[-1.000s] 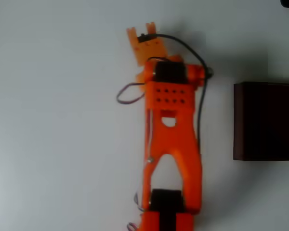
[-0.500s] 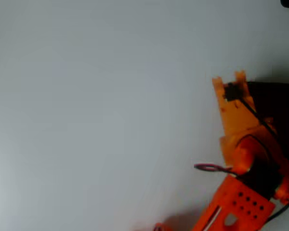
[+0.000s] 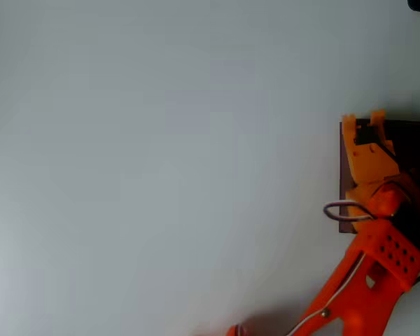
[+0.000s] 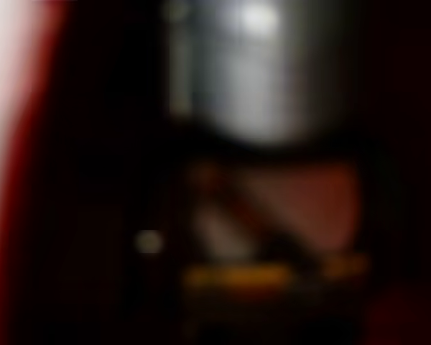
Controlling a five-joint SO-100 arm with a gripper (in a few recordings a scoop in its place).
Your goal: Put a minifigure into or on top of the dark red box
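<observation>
Orange two-finger claw [image 3: 364, 122] is hovering over the large dark red rectangular box [image 3: 413, 150] at the surface's right edge; a blurred grey shape [image 4: 262, 72], probably the tiny minifigure, is showing in the wrist view; most likely held in the grip.

Arm [image 3: 367, 280]: bright orange printed plastic. Link plate perforated with a grid of small round holes. Forked, two-pronged orange gripper [image 3: 364, 120]. Black component near the tips. Thin looped cable [image 3: 339, 210] beside the wrist.
</observation>
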